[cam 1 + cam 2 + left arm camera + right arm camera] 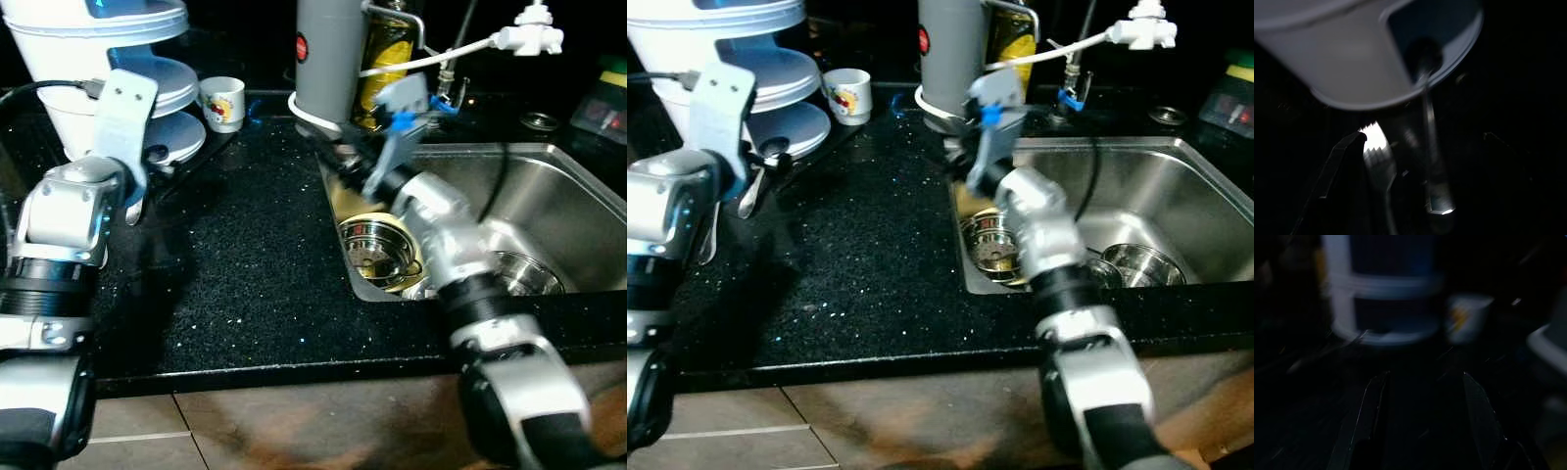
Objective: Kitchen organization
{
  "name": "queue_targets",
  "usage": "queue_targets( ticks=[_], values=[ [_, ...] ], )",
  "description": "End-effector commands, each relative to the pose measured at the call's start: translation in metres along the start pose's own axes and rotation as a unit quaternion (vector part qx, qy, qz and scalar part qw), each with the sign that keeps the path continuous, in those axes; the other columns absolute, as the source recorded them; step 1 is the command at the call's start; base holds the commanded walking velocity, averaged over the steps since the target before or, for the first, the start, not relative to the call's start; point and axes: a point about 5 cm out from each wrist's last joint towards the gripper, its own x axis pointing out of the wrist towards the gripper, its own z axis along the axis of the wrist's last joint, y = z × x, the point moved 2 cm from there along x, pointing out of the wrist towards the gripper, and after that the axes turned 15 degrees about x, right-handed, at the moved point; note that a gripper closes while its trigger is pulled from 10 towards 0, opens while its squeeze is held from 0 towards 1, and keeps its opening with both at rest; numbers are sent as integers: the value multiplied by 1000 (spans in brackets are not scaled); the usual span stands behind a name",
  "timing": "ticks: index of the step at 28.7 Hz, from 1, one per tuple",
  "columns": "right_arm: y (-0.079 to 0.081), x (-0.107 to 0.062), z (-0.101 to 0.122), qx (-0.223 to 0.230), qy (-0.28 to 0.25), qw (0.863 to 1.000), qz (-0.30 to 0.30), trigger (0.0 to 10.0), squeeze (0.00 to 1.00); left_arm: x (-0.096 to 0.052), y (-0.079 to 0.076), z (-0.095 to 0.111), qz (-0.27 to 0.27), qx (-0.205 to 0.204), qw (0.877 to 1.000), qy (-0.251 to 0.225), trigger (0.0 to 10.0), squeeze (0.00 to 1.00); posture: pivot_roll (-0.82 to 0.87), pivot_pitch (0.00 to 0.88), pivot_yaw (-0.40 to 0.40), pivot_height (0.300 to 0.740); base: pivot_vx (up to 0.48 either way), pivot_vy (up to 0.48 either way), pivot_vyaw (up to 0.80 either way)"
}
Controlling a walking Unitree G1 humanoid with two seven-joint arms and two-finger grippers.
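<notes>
Steel spoon point(1432, 161) pinched in left gripper point(1376, 171), held just beside white appliance point(98, 59) at left rear of black counter point(245, 264). Right gripper point(1422, 421) spread, empty, reaching over counter edge by sink point(568, 196); steel bowls point(377, 250) lie in basin. Small cup point(223, 103) stands near tubs. Risk: spoon strikes appliance or slips from narrow pinch; right arm close to grey canister point(328, 59), could topple it.

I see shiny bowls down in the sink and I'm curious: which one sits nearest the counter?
The steel bowl at the sink's left end, right against the black counter. The other bowl sits further right, towards the middle of the basin.
</notes>
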Motion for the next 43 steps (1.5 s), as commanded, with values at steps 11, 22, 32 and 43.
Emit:
queue_targets(
  ticks=[11, 22, 32, 43],
  values=[
    [22, -6, -10, -31, 32, 998, 53, 10000, 0, 15, -2, -41, 1, -73, 995, 72, 10000, 0, 60, 203, -46, 740, 0, 0, 0],
    [25, -7, -8, -43, 27, 997, 50, 10000, 0, 30, -14, -39, -30, -109, 992, 48, 10000, 0, 53, 206, -46, 740, 0, 0, 0],
    [23, -9, -8, -33, 26, 998, 42, 10000, 0, 42, -30, -31, -63, -102, 993, 12, 10000, 0, 49, 204, -42, 740, 0, 0, 0],
    [24, -10, -6, -42, 26, 998, 43, 10000, 0, 47, -37, -49, -77, -173, 980, 64, 2902, 0, 44, 199, -35, 740, 0, 0, 0]
  ],
)
